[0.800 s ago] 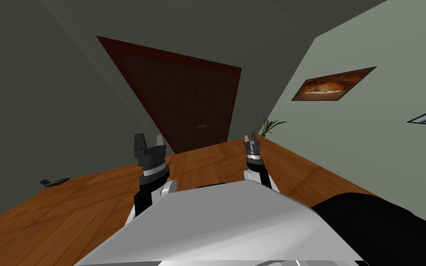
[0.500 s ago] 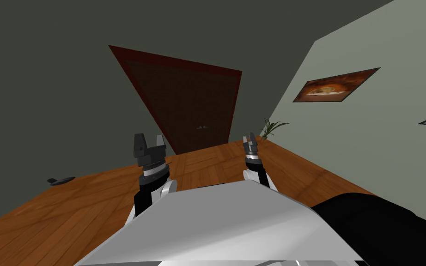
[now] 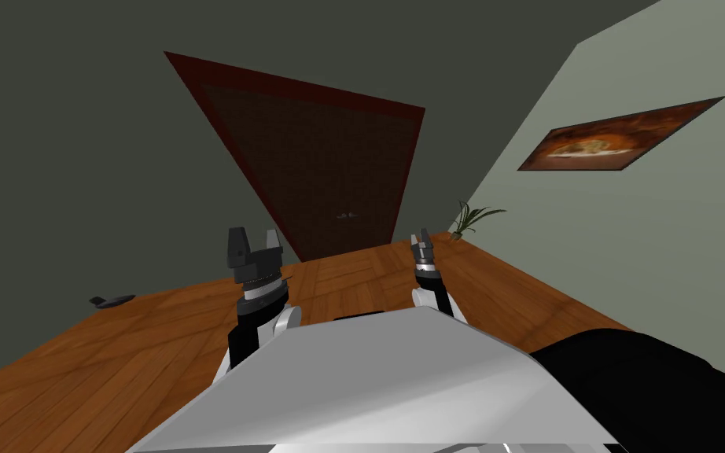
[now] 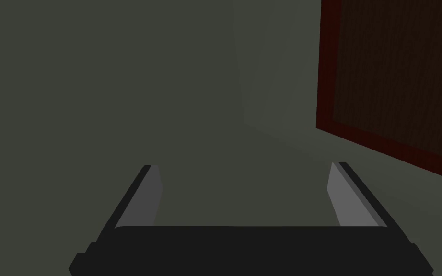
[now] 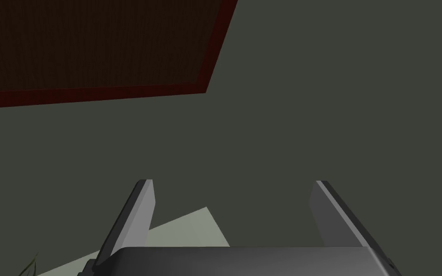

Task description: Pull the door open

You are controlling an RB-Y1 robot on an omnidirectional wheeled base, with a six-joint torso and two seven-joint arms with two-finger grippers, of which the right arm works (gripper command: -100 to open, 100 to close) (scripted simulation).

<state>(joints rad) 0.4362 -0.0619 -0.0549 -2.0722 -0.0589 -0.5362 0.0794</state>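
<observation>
1. The left gripper is held up in front of the chest with its two fingers apart and nothing between them. In the left wrist view the gripper is spread wide, with bare dark grey-green wall between the blades.
2. The right gripper is raised level with the left one. In the right wrist view its blades are also apart and hold nothing.
3. The door stands straight ahead at the far end of the wood floor, well apart from both grippers. It is set in the dark grey-green wall.
4. The door is a very dark brown panel with a fine wood grain, bordered at the top and sides by a dark red frame. It sits shut within that frame.
5. A small pale handle shows on the panel, nearer the right edge than the left. It is too small to tell its form.
6. Each wrist view catches one corner of the door beyond its gripper, showing the same grained brown with a red edge.
7. A green plant stands in the corner just right of the door. A framed picture in orange and brown hangs on the lighter wall to the right.
8. A small dark object lies on the floor by the left wall.
</observation>
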